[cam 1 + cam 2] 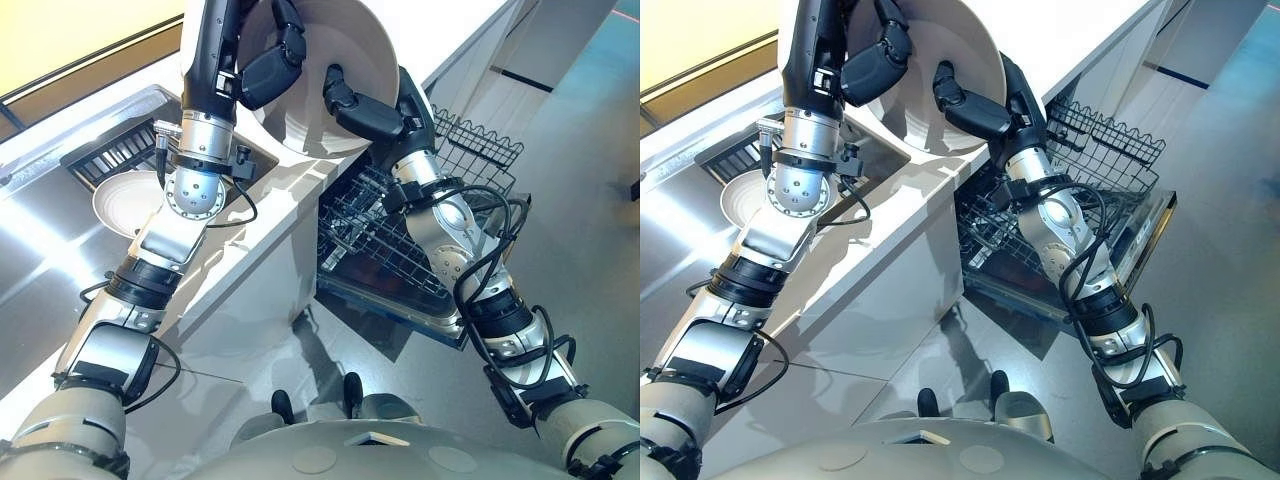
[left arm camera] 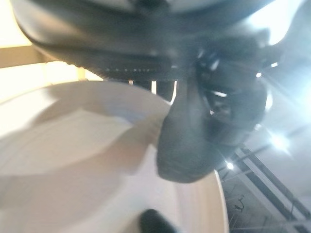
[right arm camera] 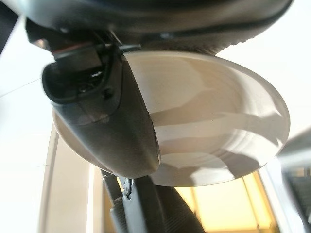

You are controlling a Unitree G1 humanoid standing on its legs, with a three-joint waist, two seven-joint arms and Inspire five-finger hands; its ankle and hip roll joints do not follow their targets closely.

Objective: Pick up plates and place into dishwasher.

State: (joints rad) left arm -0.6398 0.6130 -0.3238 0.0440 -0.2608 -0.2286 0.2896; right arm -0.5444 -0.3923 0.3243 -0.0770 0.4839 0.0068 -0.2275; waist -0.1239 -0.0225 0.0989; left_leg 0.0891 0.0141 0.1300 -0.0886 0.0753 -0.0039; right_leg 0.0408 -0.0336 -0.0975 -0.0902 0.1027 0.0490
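A large white plate [image 1: 335,60] is held tilted in the air above the counter, between both hands. My left hand [image 1: 270,65] is curled on its left rim, and in the left wrist view its thumb [image 2: 187,141] lies over the plate [image 2: 73,160]. My right hand [image 1: 365,110] pinches the right rim, the thumb [image 3: 112,121] pressed on the plate's face [image 3: 218,136]. A second white plate [image 1: 125,205] lies in the sink at the left. The dishwasher's lower rack [image 1: 390,240] stands pulled out below my right arm.
The white counter edge [image 1: 290,215] runs between the steel sink [image 1: 60,250] and the open dishwasher door [image 1: 440,320]. Part of the lower rack [image 1: 480,145] juts out further right. A dark drying grid [image 1: 100,160] sits behind the sink plate. Grey floor lies at the right.
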